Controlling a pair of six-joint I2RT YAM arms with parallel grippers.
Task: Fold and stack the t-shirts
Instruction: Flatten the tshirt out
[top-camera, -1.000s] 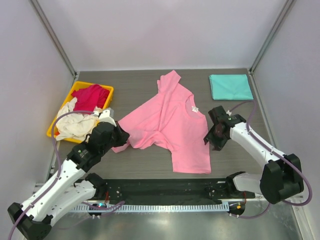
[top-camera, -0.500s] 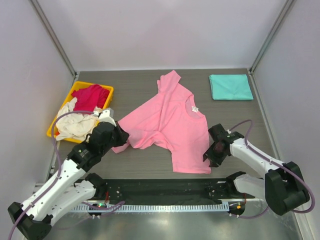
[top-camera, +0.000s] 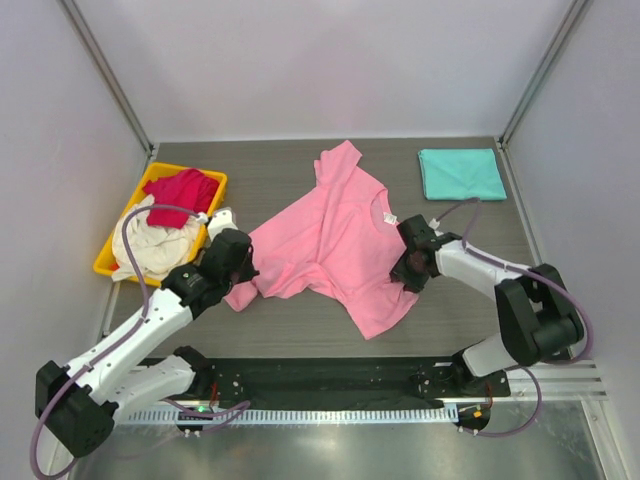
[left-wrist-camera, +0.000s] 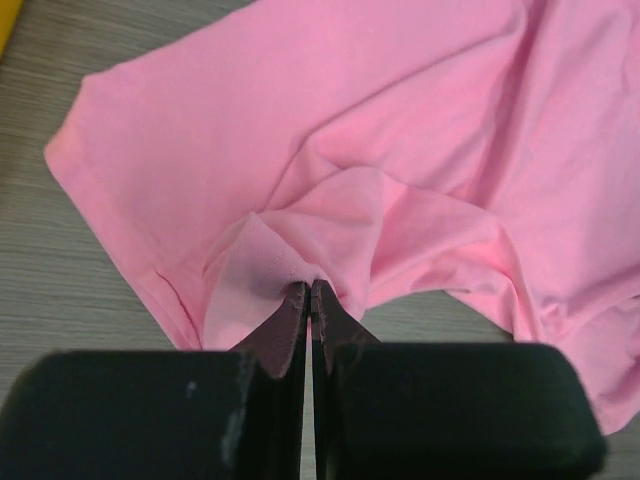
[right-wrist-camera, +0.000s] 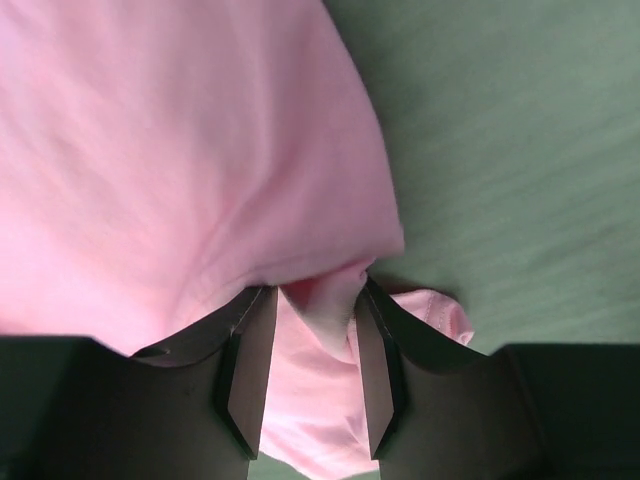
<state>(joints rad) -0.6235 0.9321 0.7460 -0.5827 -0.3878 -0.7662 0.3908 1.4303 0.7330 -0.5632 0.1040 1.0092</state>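
The light pink t-shirt (top-camera: 330, 235) lies spread on the dark table, partly rumpled. My left gripper (top-camera: 243, 272) is at its left edge, shut on a pinched fold of pink cloth (left-wrist-camera: 300, 240), fingertips pressed together (left-wrist-camera: 310, 290). My right gripper (top-camera: 405, 268) sits at the shirt's right side, with pink cloth loose between its part-open fingers (right-wrist-camera: 315, 300). The hem corner lies on the table near it (right-wrist-camera: 430, 315). A folded teal t-shirt (top-camera: 461, 173) lies at the back right. The crimson red t-shirt (top-camera: 183, 192) and cream white t-shirt (top-camera: 150, 248) are heaped at the left.
The yellow bin (top-camera: 215, 178) stands at the left edge and holds the red and cream shirts. The cream cloth spills over its near side. Bare table (top-camera: 300, 320) shows in front of the pink shirt. Frame posts stand at both back corners.
My right gripper travelled from the near right corner of the shirt up and left, dragging the hem with it, so the shirt's lower right now tapers. My left arm shifted slightly forward.
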